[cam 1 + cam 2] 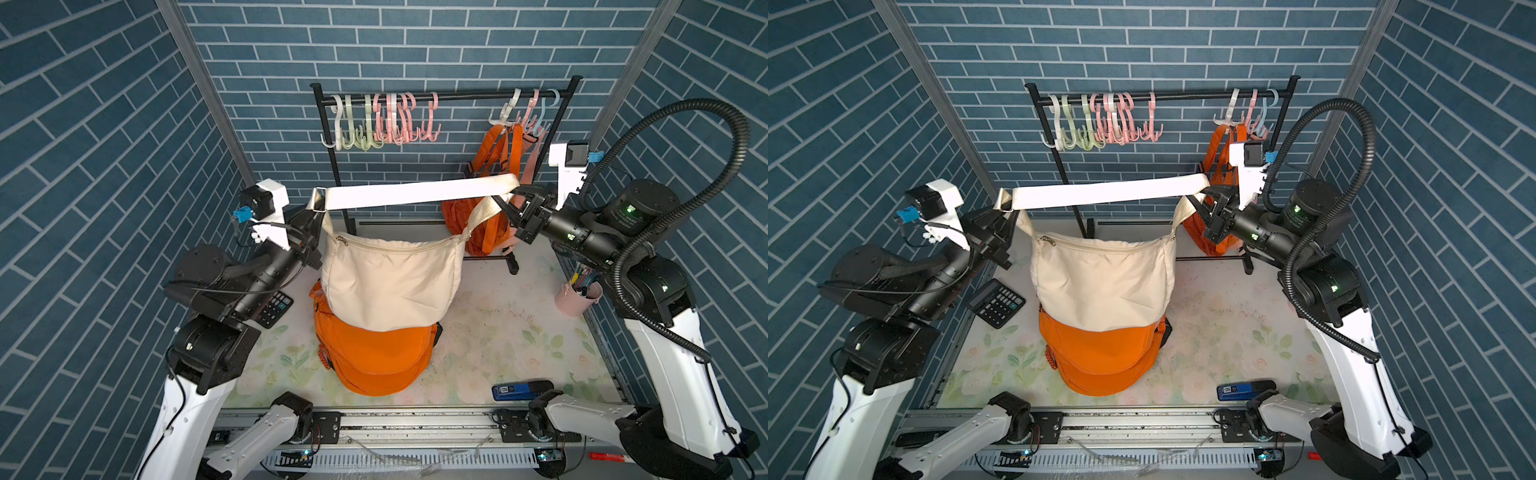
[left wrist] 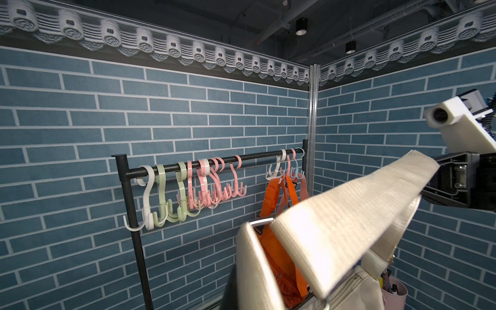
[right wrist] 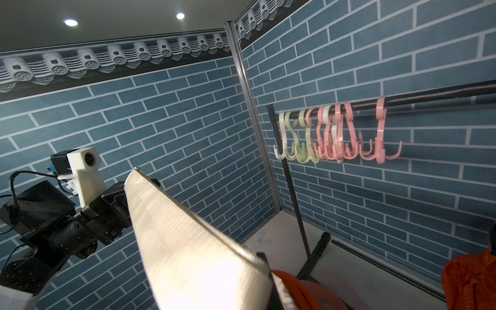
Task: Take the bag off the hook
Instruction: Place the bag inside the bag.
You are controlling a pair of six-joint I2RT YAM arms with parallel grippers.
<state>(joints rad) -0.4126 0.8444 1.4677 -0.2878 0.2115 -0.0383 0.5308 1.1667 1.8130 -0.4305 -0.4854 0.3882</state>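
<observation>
The cream shoulder bag (image 1: 390, 282) (image 1: 1100, 282) hangs in mid-air in front of the rack, touching none of the hooks (image 1: 386, 120) (image 1: 1113, 120). Its wide strap (image 1: 415, 193) (image 1: 1108, 192) is stretched taut between my two grippers. My left gripper (image 1: 313, 212) (image 1: 1007, 214) is shut on the strap's buckle end. My right gripper (image 1: 513, 199) (image 1: 1202, 199) is shut on the other end. In both wrist views the strap (image 2: 349, 214) (image 3: 188, 241) fills the foreground and hides the jaws. The bag's bottom overlaps an orange backpack (image 1: 374, 357) lying on the table.
A black rack (image 1: 457, 96) stands at the back with pastel hooks on its rail. An orange bag (image 1: 498, 153) and a pink strap hang from the right hooks (image 1: 523, 112). A calculator (image 1: 274, 307), a pink pen cup (image 1: 577, 297) and a blue stapler (image 1: 521, 390) sit on the floral mat.
</observation>
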